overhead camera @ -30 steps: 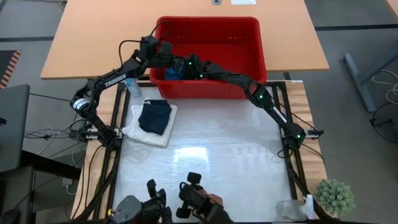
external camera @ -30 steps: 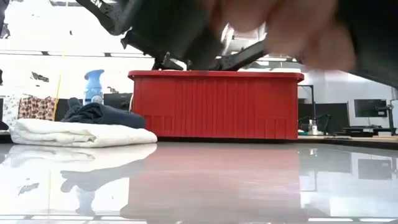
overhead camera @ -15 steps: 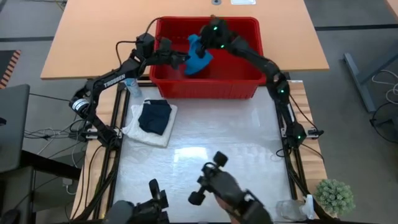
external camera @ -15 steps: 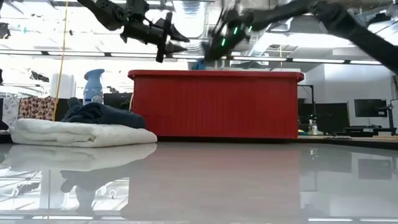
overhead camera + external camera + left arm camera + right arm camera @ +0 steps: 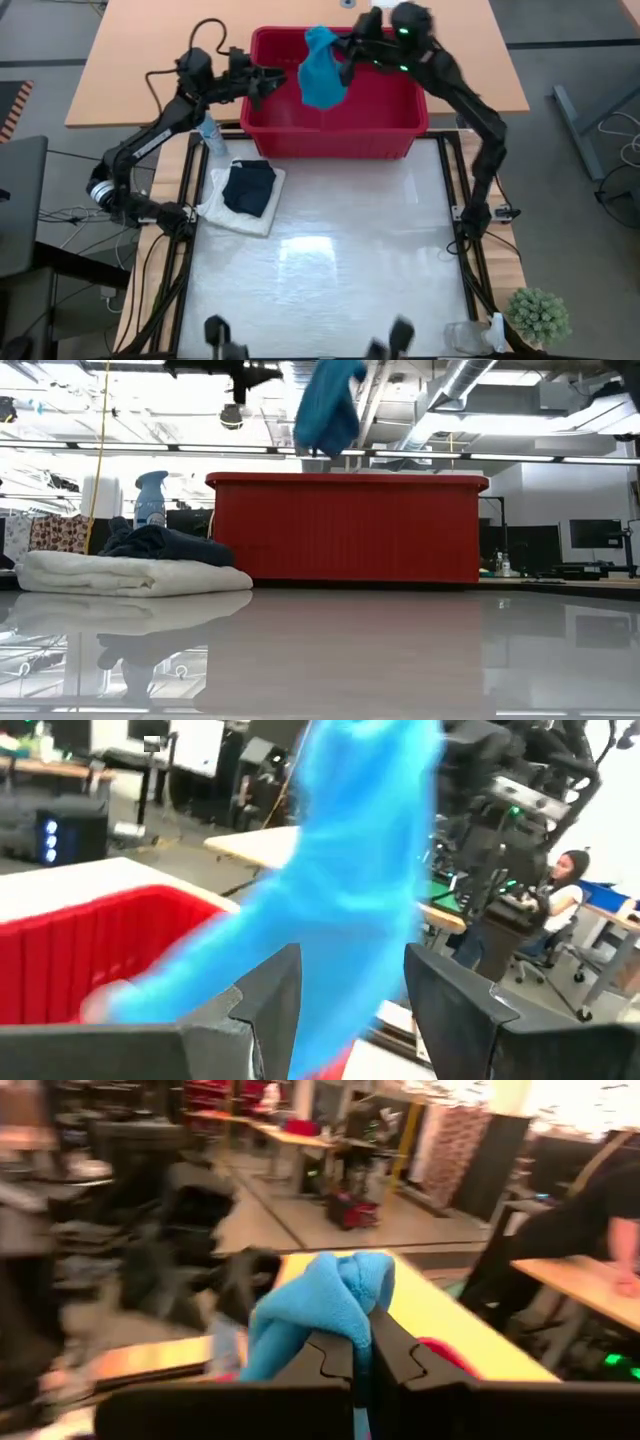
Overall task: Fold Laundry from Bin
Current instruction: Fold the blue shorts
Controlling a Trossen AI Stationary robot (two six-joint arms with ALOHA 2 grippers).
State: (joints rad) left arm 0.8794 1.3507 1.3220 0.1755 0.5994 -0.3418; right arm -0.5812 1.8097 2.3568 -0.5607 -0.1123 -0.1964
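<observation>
The red bin (image 5: 340,140) stands at the table's far side. A small teal-blue cloth (image 5: 321,68) hangs above it, with my right gripper (image 5: 348,52) shut on it; the low view shows the cloth (image 5: 328,405) clear of the bin's rim (image 5: 345,478). My left gripper (image 5: 283,80) is open at the cloth's left, level with it. In the left wrist view the cloth (image 5: 350,870) fills the space ahead of the open fingers. A dark navy cloth (image 5: 249,187) lies on a folded white cloth (image 5: 225,210) at the table's left. My right gripper pinches a bunched upper part of the teal cloth (image 5: 345,1295) between its two fingers (image 5: 335,1360). The fingers lie level and point toward the table's left. The bunch sticks out past the fingertips, and the rest hangs slack below, clear of the bin. Whether my left gripper touches the cloth, I cannot tell.
A blue spray bottle (image 5: 208,135) stands left of the bin, behind the folded stack. A small plant (image 5: 538,315) and a clear object sit at the near right corner. The glossy white mat (image 5: 340,260) lies bare in the middle.
My right gripper has risen out of the bin toward the far edge, drawing the teal cloth up until it hangs clear of the rim. My left gripper has risen beside it and stayed open. A hand-held object at the near edge has left the view.
</observation>
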